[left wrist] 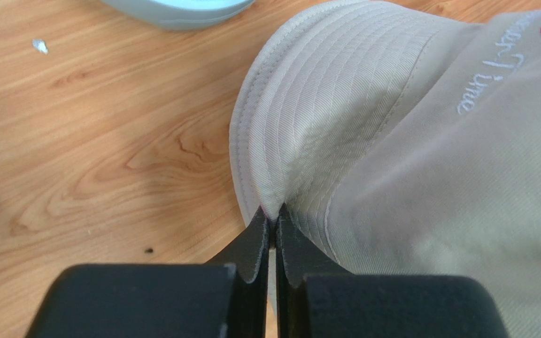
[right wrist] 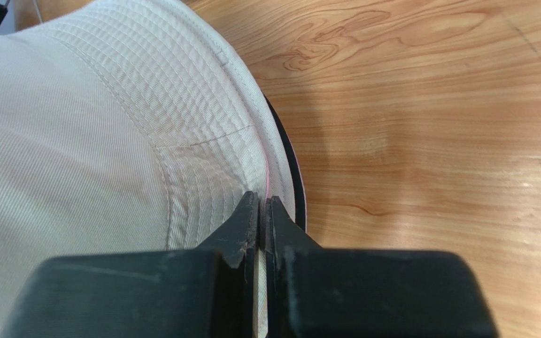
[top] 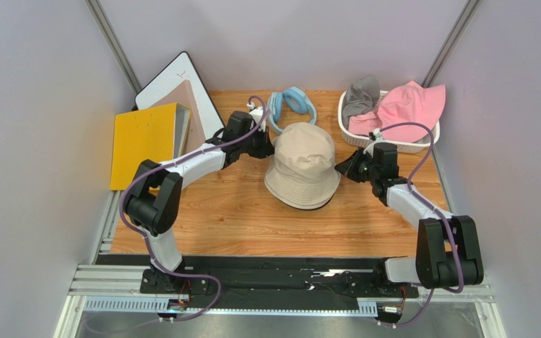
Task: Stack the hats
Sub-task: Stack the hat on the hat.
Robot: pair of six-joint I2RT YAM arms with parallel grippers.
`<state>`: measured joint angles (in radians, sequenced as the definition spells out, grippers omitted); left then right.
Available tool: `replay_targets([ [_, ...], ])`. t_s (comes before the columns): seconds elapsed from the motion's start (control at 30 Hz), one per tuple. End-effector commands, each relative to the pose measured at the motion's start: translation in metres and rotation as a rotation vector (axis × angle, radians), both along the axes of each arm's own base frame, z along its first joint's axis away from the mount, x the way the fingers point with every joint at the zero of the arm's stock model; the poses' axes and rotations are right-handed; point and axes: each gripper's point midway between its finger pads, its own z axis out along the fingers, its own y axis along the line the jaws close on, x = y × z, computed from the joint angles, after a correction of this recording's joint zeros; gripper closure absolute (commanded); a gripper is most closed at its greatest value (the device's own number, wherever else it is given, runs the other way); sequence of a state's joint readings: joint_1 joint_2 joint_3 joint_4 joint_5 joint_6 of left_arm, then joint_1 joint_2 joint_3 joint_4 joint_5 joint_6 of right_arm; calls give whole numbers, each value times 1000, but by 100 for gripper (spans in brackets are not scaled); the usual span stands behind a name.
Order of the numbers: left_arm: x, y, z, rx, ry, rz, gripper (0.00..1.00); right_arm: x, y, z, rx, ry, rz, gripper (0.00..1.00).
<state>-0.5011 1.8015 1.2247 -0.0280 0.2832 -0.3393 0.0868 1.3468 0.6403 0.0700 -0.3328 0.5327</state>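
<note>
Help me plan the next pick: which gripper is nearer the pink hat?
Right. The right gripper is just in front of the pink hat; the left gripper is across the beige hat.

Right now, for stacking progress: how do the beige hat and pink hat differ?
The beige hat stands crown-up mid-table; the pink hat lies crumpled in the basket. The left gripper and right gripper pinch the beige hat's brim; no gripper holds the pink hat. Both are soft fabric hats.
</note>
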Motion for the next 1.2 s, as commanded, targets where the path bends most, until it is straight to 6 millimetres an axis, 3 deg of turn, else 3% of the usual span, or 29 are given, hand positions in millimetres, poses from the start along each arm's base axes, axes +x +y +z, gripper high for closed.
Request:
replay_targets([
  [0.0,-21,43,-54,174,103,115,100,-25,-29,-26,-150,125,-81,100],
  [0.1,-26,45,-58,168,103,116,100,-23,-31,-9,-160,94,-91,100],
  [0.23,-29,40,-56,143,94,98,100,-24,-32,-2,-168,86,-93,100],
  [0.4,-30,35,-28,87,45,96,100,-30,-28,2,-160,80,-84,100],
  [0.47,-30,37,-13,75,22,109,93,-31,-27,6,-156,78,-78,100],
  [0.5,-30,42,-10,83,22,132,76,-32,-27,10,-155,70,-74,96],
  [0.53,-32,45,-8,86,15,143,68,-34,-27,11,-154,71,-71,91],
  [0.57,-33,48,2,80,-5,155,59,-34,-25,15,-149,64,-65,79],
  [0.6,-33,54,4,91,-11,179,40,-34,-24,18,-147,59,-61,70],
  [0.67,-36,61,15,92,-33,204,20,-36,-23,27,-139,42,-54,56],
  [0.7,-38,66,15,103,-32,220,2,-36,-23,32,-138,33,-53,52],
  [0.73,-40,71,16,109,-30,233,1,-39,-23,36,-141,28,-49,35],
  [0.77,-41,75,25,101,-48,242,1,-40,-23,40,-139,20,-49,0],
  [0.83,-45,87,25,117,-38,278,0,-43,-23,49,-139,11,-46,0],
  [0.93,-49,102,41,100,-66,332,1,-48,-25,68,-149,-27,-45,0],
  [1.07,-62,115,79,68,-128,350,1,-56,-40,92,-200,-66,-78,0],
  [1.1,-72,119,79,87,-103,344,1,-56,-47,99,-208,-74,-100,0],
  [1.17,-82,122,109,52,-142,342,1,-58,-63,118,-252,-85,-144,0],
])
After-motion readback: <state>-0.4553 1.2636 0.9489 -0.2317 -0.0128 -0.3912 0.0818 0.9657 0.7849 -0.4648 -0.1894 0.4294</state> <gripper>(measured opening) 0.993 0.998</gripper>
